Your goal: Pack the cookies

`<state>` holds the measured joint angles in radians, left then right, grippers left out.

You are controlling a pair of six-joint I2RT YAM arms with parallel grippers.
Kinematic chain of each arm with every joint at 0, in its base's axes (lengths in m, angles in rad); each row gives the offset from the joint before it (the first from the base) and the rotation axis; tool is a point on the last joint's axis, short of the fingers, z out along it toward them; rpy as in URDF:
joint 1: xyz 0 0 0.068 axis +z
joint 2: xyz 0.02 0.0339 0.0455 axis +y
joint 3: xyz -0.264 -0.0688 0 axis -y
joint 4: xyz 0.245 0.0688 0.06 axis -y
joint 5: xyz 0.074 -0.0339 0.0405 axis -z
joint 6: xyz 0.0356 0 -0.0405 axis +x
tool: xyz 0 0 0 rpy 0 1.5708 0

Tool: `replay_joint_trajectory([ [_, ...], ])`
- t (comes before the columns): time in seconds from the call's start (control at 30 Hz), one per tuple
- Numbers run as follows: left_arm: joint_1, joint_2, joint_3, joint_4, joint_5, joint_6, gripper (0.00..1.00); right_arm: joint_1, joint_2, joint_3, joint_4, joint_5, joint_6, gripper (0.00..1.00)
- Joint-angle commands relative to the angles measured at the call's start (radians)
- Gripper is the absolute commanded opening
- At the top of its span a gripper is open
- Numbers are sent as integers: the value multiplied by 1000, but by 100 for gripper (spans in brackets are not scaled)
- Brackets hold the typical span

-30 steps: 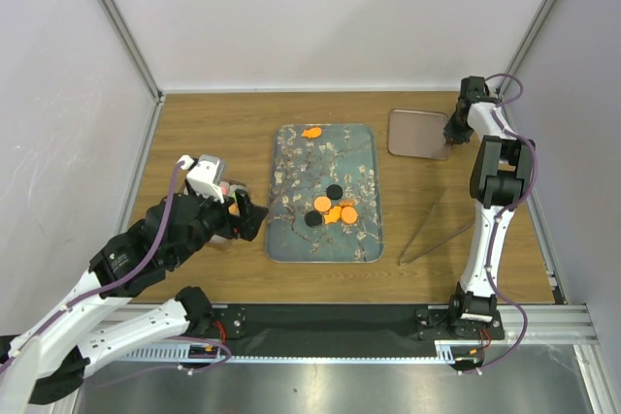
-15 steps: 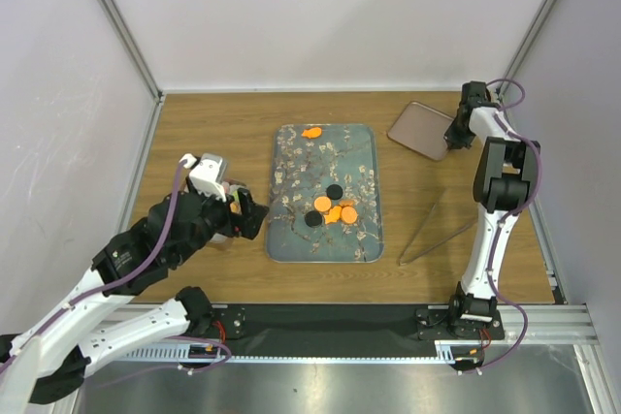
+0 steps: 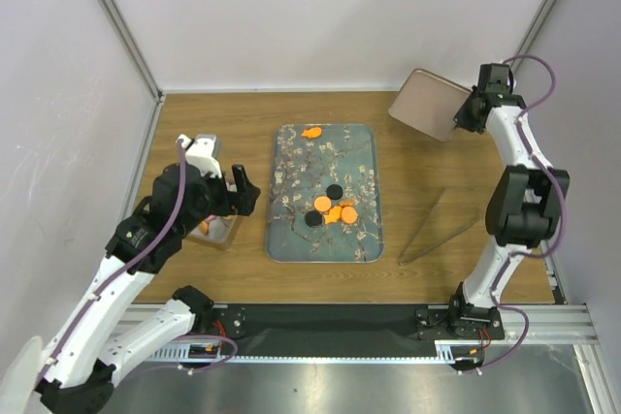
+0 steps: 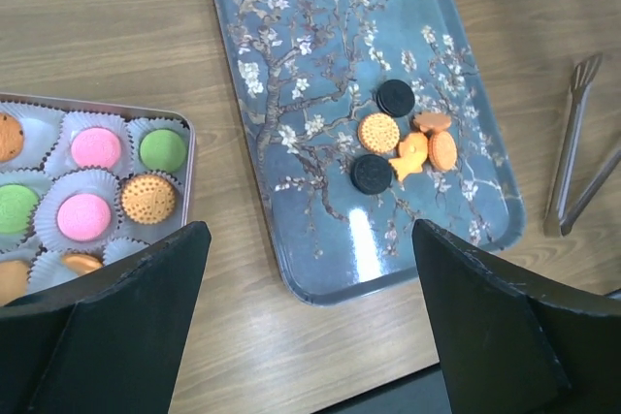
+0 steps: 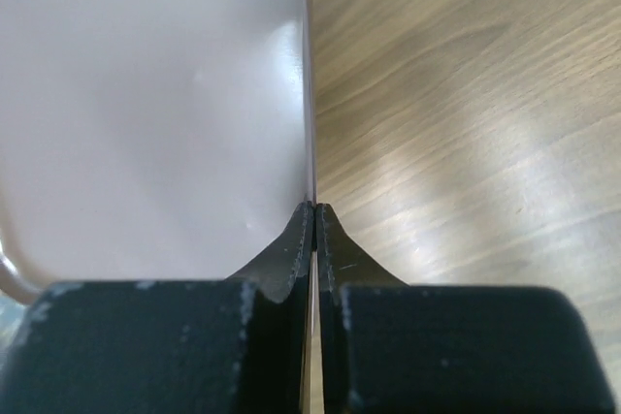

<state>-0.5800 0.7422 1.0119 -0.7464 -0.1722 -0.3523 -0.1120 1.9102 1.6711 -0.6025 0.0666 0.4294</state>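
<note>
White walls enclose a brown wood-grain table (image 3: 417,181), where a grey rectangular tray with a floral pattern (image 3: 291,239) lies in the middle. Small round orange and black cookies (image 3: 335,210) sit clustered on the tray's near half, with one irregular orange piece (image 3: 311,132) alone at its far end. Left of the tray stands a shallow metal tin (image 4: 188,157), its white paper cups (image 4: 58,186) holding pink, green and orange cookies. The left gripper (image 3: 245,191) hangs above the tin with its jaws spread wide, holding nothing. The right gripper (image 5: 312,208) is clamped on the edge of a pinkish metal lid (image 3: 425,104), which is tilted over the far right corner. Metal tongs (image 3: 437,230) lie right of the tray.
</note>
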Motion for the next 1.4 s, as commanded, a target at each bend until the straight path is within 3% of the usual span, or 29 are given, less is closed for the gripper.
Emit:
replay_joint_trajectory([
  [0.0,101,23,33,73,263,32,93,41,-150,-66,43,-48,14,0],
  [0.07,150,36,31,105,347,10,100,73,-206,-109,55,-45,20,0],
  [0.2,203,48,-2,197,517,-53,100,228,-363,-243,96,-48,40,0],
  [0.57,336,126,-91,320,589,-145,100,610,-507,-387,184,-106,149,0],
  [0.9,358,143,-159,440,634,-214,98,758,-462,-373,239,-194,189,0],
  [1.07,359,151,-174,449,634,-220,90,781,-453,-381,273,-221,203,0],
  [1.37,367,146,-182,466,634,-255,66,836,-461,-410,270,-166,174,0],
])
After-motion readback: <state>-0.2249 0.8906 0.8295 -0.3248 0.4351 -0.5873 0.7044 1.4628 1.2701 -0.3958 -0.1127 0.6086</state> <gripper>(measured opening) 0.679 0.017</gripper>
